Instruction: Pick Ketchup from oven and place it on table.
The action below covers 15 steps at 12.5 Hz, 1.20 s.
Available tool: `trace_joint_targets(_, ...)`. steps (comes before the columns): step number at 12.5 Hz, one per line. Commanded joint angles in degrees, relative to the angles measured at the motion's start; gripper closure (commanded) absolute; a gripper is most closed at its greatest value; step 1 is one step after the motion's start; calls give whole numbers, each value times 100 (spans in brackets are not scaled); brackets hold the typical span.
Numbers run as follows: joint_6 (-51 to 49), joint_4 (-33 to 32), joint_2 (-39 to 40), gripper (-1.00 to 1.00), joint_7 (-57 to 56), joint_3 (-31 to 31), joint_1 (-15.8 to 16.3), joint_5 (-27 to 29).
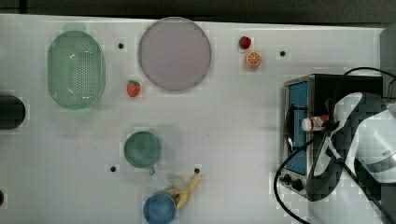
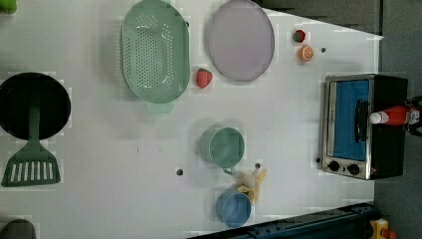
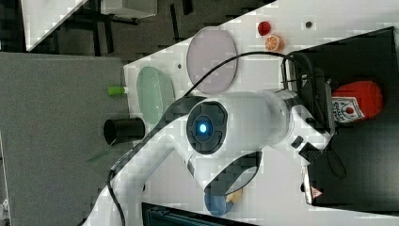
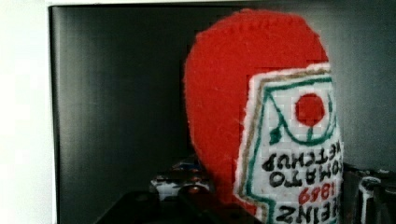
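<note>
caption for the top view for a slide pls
Arm's gripper at the ketchup lying on top of the oven.

White arm (image 3: 235, 127) bent over, wrist lowered, claw (image 1: 329, 125) pointing down

Felt-like ketchup (image 4: 233, 93); glossy black oven (image 4: 116, 93)

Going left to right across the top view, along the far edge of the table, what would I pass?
Pale green perforated plastic colander → small red strawberry → round pale lilac plate → second red strawberry → orange half-slice.
</note>
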Motion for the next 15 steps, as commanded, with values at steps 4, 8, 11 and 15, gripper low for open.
trace_joint_targets(4, -801, 683, -345, -27, 176, -13, 30, -75)
trace_joint_targets(8, -2546, 1781, -831, -27, 134, 64, 434, -339)
trace_joint_targets(11, -2857, 2056, -1220, -27, 134, 405, 912, -394)
trace_joint_targets(15, -3456, 2046, -1502, -26, 134, 1159, 1424, -398)
